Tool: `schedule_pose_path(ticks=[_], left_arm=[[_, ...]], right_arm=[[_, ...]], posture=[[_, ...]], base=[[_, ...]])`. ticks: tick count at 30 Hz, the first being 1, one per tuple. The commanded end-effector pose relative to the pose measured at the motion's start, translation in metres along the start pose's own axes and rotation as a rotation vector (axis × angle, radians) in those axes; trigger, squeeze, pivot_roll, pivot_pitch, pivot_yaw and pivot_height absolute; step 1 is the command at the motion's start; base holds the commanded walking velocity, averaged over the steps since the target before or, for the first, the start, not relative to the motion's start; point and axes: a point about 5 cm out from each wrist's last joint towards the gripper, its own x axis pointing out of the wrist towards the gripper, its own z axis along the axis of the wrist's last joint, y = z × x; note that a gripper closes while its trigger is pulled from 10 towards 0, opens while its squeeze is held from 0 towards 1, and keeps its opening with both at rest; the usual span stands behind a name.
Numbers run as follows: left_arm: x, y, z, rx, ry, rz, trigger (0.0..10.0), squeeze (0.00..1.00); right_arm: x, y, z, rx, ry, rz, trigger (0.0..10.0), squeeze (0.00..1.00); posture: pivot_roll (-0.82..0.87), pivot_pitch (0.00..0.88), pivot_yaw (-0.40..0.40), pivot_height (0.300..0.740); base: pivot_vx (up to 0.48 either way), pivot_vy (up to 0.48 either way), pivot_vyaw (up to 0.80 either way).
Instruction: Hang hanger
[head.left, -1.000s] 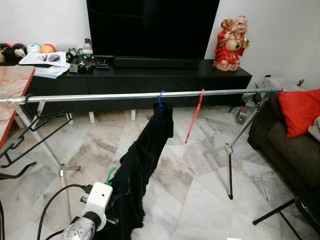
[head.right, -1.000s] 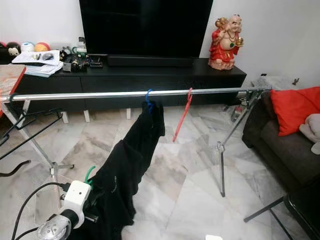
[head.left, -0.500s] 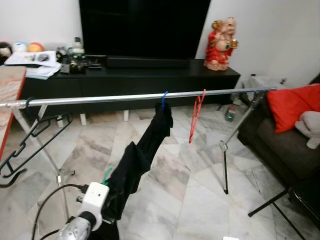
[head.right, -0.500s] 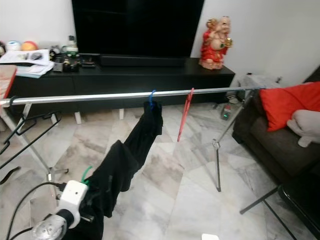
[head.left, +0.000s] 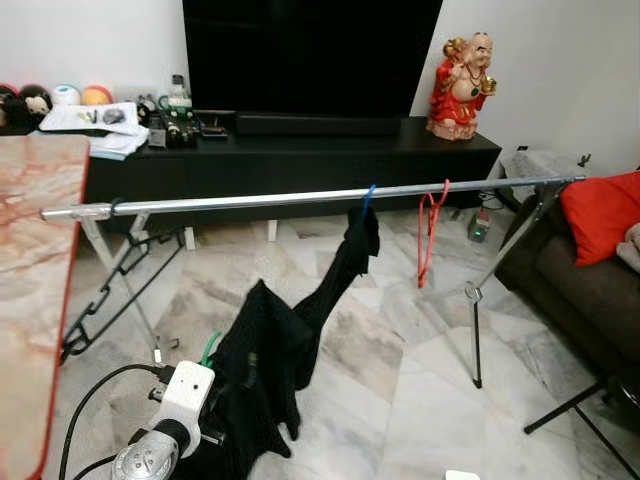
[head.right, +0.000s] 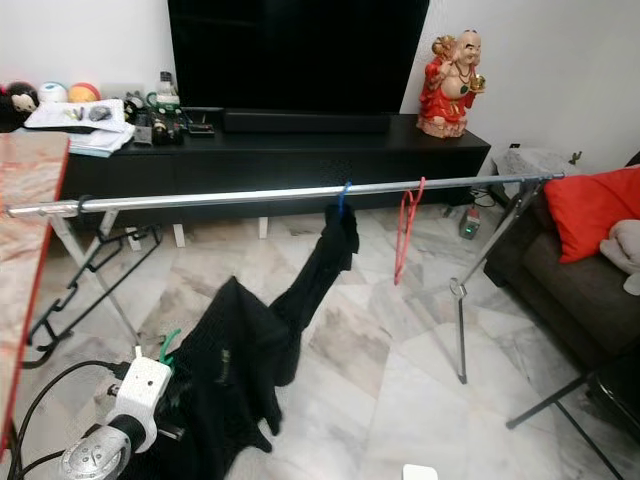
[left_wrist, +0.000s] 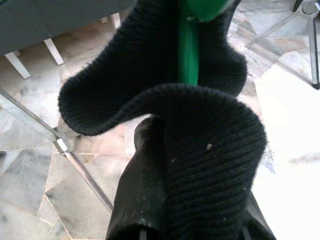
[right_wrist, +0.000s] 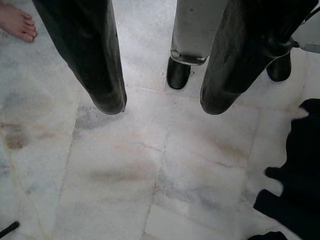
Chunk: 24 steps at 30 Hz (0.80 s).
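My left claw (left_wrist: 190, 227) is down low, buried in a black knitted garment (head.left: 265, 370) on a green plastic hanger (left_wrist: 188, 47); the hook (head.left: 208, 348) pokes up just above my wrist. I'd judge I'm holding the hanger, but knit covers the fingers, so I cannot tell if they are clenched. Well above and ahead of that claw runs the long silver metal rail (head.left: 300, 198). Another black garment hangs on a blue hanger (head.left: 368, 196) there, near a bare red hanger (head.left: 430, 235).

Risks: lifting could bump that other garment, or the knit could slip off the hanger. The hook could miss the rail, since cloth blocks the wrist camera.

My right claw (right_wrist: 162, 100) hangs idle, fingers spread over marble floor (right_wrist: 150, 170).
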Motion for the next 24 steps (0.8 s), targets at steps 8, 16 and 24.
schedule_pose_path(ticks=[8,16,24], left_arm=[[0.0043,-0.0045,0.0086,0.019,-0.035,-0.002,10.0,0.00],[0.0042,-0.0041,0.0099,0.018,-0.041,-0.003,10.0,0.00],[0.0047,-0.0045,0.0105,0.017,-0.043,-0.005,10.0,0.00]], right_arm=[[-0.0002,-0.0077,0.0001,-0.004,0.002,-0.017,10.0,0.00],[-0.0002,-0.0079,0.0001,-0.003,0.000,-0.017,10.0,0.00],[-0.0002,-0.0079,0.0001,-0.004,0.001,-0.016,10.0,0.00]], posture=[[0.16,0.000,-0.098,0.740],[0.16,0.000,-0.097,0.740],[0.16,0.000,-0.099,0.740]], base=[[0.000,0.000,0.00],[0.098,0.000,0.00],[0.291,0.000,0.00]])
